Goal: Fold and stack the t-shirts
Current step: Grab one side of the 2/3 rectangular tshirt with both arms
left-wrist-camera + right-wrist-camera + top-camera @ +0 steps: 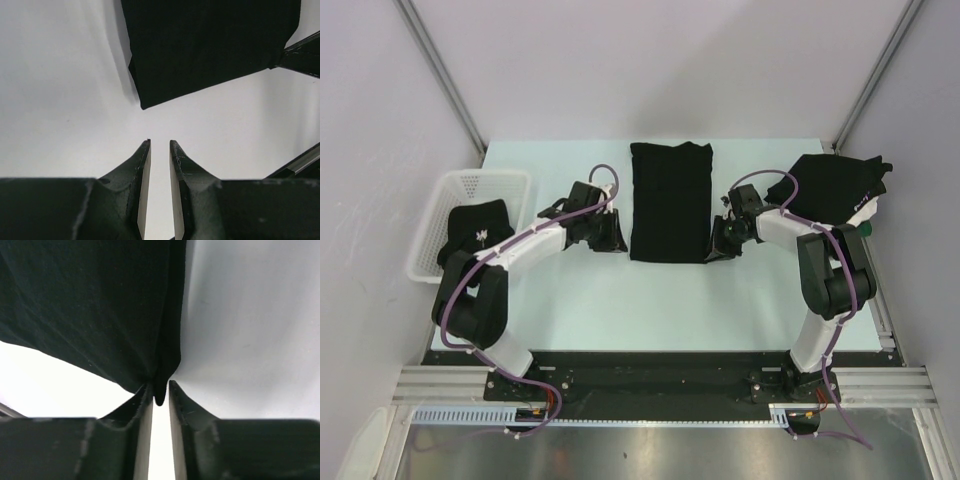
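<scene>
A black t-shirt (670, 200), folded into a long strip, lies at the middle back of the table. My left gripper (610, 236) sits just left of its near left corner, jaws slightly apart and empty (160, 142); the shirt's corner (210, 45) lies ahead of them. My right gripper (717, 243) is at the near right corner. Its jaws (160, 383) are slightly apart, and the shirt's corner (100, 305) dips between the tips, touching one finger without filling the gap. A heap of black t-shirts (830, 185) lies at the back right.
A white mesh basket (455, 182) stands at the left edge and holds a folded black shirt with a small light mark (478, 230). A green-capped object (865, 227) sits by the heap. Grey walls close in the table's back and sides.
</scene>
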Robot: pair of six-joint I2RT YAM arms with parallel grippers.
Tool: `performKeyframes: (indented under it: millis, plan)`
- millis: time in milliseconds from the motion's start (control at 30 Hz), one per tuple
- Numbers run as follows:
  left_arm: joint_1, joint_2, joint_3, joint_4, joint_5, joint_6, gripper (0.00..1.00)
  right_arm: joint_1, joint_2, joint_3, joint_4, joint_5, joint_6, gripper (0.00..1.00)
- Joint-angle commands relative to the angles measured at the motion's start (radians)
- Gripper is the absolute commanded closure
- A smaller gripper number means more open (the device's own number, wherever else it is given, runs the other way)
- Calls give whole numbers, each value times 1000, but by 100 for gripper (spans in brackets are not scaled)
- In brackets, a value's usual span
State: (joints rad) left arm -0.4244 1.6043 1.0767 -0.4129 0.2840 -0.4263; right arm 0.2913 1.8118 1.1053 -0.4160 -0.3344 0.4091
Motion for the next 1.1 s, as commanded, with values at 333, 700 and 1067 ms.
performKeyframes:
  millis: [333,700,1067]
  plan:
    - [-22,-1,55,25,4,-3,74,-1,15,-2,40,-78,16,74]
    - [-22,46,-4,80,7,-29,70,-11,11,-2,8,-86,1,100]
    - [-24,170,20,151,43,-72,54,-18,-17,-2,-38,-80,-27,100]
